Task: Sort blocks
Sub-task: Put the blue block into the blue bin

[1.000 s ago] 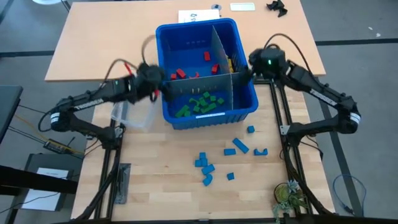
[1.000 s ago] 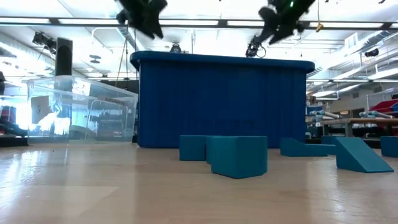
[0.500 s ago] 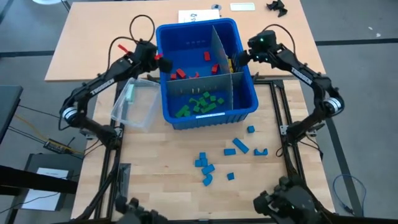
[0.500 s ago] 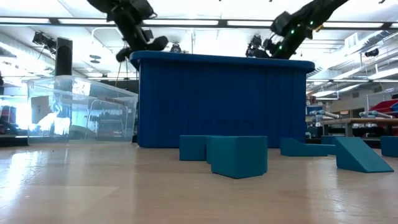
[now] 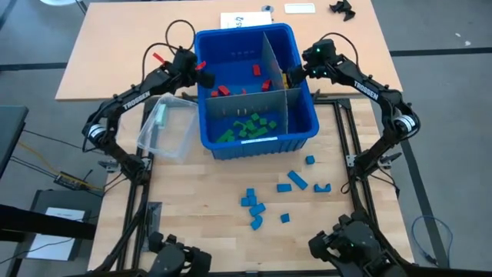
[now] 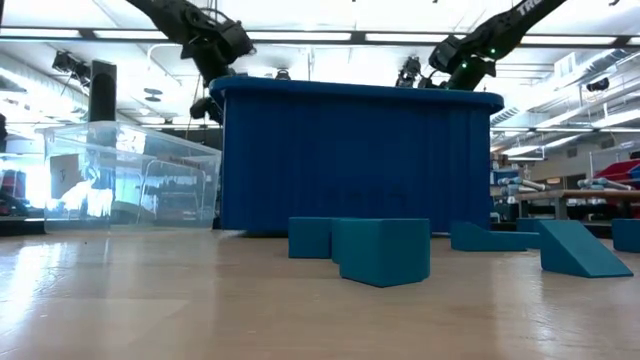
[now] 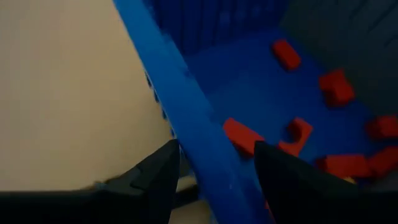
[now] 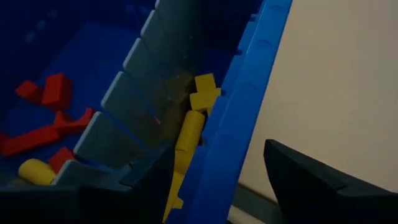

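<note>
Both arms swung in: left gripper point(image 5: 201, 69) and right gripper point(image 5: 294, 75) now straddle the bin's point(image 5: 254, 146) walls.

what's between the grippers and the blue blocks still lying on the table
Nothing visible stands on the table around the loose blue blocks. Both grippers are open and straddle the blue bin's far side walls, the left gripper on its left wall, the right gripper on its right wall, so the bin's near half lies between them and the blocks.

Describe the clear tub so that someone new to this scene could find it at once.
Start at the big blue bin in the table's middle. On the left arm's side, just beside its wall, lies the clear tub. It is the only see-through container, far smaller than the bin.
</note>
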{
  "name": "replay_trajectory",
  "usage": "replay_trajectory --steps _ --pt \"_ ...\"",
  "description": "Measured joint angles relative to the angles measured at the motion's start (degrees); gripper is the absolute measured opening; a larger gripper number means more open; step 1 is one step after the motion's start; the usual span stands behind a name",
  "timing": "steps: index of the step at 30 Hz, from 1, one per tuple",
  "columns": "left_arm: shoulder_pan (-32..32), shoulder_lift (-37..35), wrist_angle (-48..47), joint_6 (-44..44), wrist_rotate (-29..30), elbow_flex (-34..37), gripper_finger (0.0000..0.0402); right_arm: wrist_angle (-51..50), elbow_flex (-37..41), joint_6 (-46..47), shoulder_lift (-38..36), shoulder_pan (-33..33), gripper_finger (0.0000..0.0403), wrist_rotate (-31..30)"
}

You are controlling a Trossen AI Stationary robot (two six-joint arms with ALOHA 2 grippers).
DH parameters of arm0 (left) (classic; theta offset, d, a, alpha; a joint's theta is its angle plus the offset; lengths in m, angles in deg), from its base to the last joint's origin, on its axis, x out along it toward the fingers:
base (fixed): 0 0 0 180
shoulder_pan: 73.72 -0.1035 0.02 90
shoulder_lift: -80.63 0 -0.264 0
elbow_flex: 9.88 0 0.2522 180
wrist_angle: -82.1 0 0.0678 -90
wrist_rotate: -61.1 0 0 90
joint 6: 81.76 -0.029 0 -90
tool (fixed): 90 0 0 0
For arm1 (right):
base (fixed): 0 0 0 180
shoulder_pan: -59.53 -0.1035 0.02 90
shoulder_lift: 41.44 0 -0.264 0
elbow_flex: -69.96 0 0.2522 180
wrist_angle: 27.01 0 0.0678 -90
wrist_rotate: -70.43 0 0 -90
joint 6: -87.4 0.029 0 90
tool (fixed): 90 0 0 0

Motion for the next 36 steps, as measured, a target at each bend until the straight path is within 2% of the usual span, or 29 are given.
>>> replay_trajectory --steps 9,17,27,36 --pt "0.13 0.16 -1.94 -0.01 -0.39 0.10 0.0216 -0.48 0.00 0.63 0.02 0.17 0.0231 0.87" --pt "-0.51 3.18 -0.17 0.06 1.08 -0.16 0.0215 -0.51 0.00 0.94 0.00 0.16 0.0230 0.90" --pt "-0.51 3.64 2.29 1.45 0.89 -0.11 0.0165 -4.23 0.00 5.63 -0.04 0.09 0.0229 0.98" --pt "-0.46 3.67 3.04 0.75 0.61 0.00 0.0158 -4.56 0.00 3.46 -0.04 0.07 0.0227 0.46"
